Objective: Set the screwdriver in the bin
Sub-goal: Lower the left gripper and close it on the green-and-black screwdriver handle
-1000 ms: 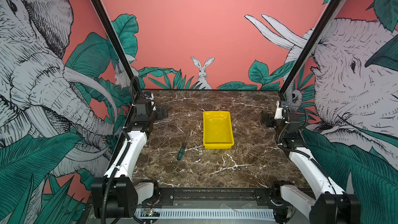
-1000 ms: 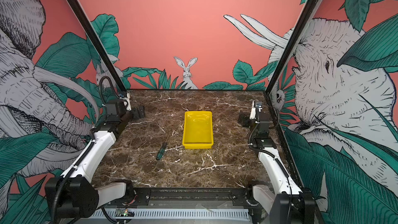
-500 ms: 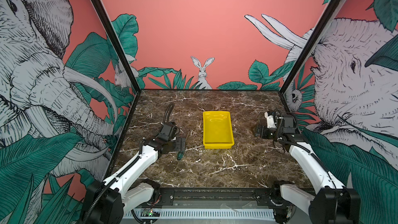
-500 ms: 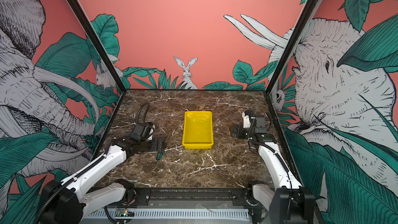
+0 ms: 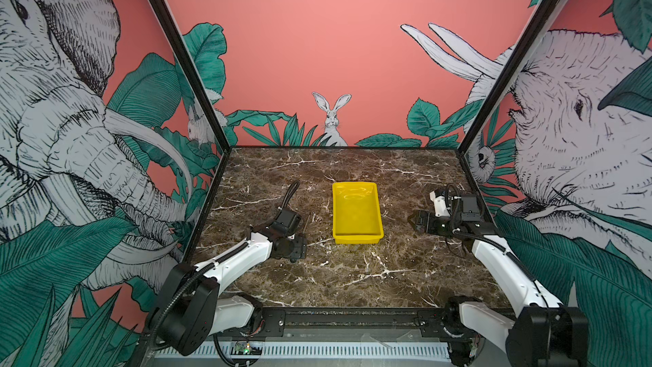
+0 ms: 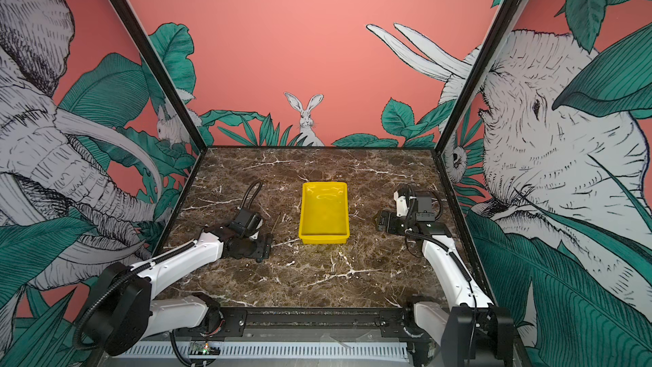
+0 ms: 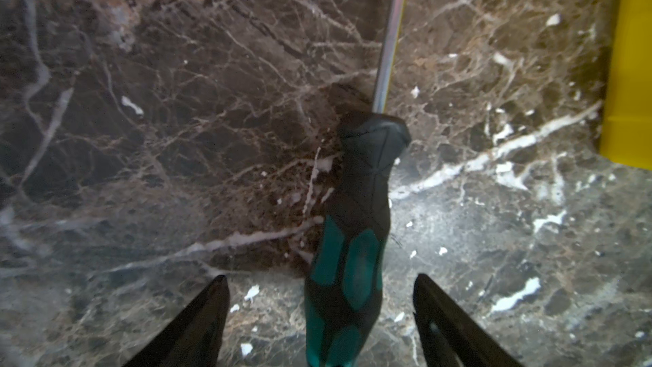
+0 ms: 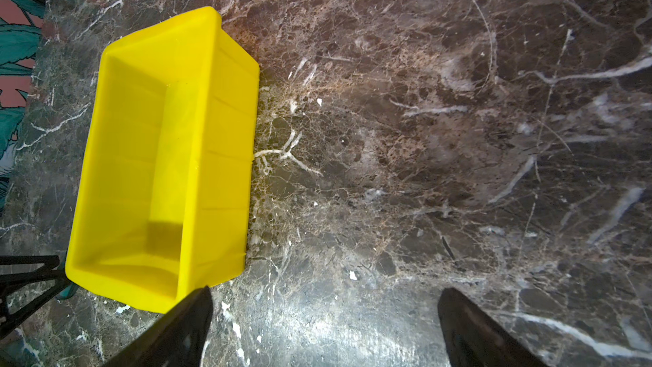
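Left wrist view shows the left gripper (image 7: 320, 277) with its fingers spread either side of the screwdriver (image 7: 360, 206) handle, gripping nothing. The screwdriver lies flat on the marble table (image 7: 158, 135), beside the bin (image 5: 357, 240) but apart from it. Near the bin, the right gripper (image 8: 325, 290) gapes empty.

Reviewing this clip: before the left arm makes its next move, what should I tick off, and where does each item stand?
1. Left gripper straddles the handle of the small green-and-black screwdriver: ok.
2. Grip closed on the handle: not ok; gaps show on both sides.
3. Screwdriver lies flat on the brown marble tabletop, beside the bin: ok.
4. Shallow yellow plastic bin is empty: ok.
5. Right gripper is open, holds nothing, and sits on the bin's far side, off the path: ok.
6. Left fingertips low enough to catch the handle: cannot tell.
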Motion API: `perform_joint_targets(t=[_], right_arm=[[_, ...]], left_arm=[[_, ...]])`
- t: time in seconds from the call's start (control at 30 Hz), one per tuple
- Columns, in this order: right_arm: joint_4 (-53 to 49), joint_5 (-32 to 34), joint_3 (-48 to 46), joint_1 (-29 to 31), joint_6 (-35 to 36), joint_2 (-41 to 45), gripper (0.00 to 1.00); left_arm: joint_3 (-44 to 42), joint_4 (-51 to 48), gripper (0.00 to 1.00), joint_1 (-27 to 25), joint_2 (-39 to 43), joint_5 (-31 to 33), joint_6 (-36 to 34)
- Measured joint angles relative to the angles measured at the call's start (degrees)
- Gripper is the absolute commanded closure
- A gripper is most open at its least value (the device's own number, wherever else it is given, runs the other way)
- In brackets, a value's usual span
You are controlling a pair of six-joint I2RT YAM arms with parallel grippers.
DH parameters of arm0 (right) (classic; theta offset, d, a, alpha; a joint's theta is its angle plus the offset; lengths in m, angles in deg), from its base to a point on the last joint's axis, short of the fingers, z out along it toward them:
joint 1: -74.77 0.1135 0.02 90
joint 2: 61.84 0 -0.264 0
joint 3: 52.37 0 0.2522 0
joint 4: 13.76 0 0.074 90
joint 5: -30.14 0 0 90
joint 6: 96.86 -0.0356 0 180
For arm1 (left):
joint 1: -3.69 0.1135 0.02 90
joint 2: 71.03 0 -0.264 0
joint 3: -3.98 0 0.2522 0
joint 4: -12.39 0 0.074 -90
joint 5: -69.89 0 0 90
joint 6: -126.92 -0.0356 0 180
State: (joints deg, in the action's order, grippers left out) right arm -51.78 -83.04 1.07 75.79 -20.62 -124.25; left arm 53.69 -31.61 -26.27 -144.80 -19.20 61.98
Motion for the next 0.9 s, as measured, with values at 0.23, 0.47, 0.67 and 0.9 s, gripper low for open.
perform_joint_targets(t=[0.23,0.47,0.67,0.9], right_arm=[[-0.3,0.0,-0.4,0.0,0.0,0.0,0.01],[-0.3,0.0,-0.7,-0.1,0.2,0.7,0.01],[-0.8,0.0,-1.6,-0.5,0.4,1.3,0.01],[-0.9,0.0,-1.6,-0.7,0.4,1.3,0.01]], left_arm=[[3.3,1.0,0.37,-1.1,-5.6,0.6,-0.7],[5.5,1.3,0.50,-1.9,-8.9,1.8,-0.9],[6.3,0.9,0.52,-2.3,-10.1,2.6,-0.8],[6.4,0.2,0.60,-2.7,-10.6,3.1,-0.8]])
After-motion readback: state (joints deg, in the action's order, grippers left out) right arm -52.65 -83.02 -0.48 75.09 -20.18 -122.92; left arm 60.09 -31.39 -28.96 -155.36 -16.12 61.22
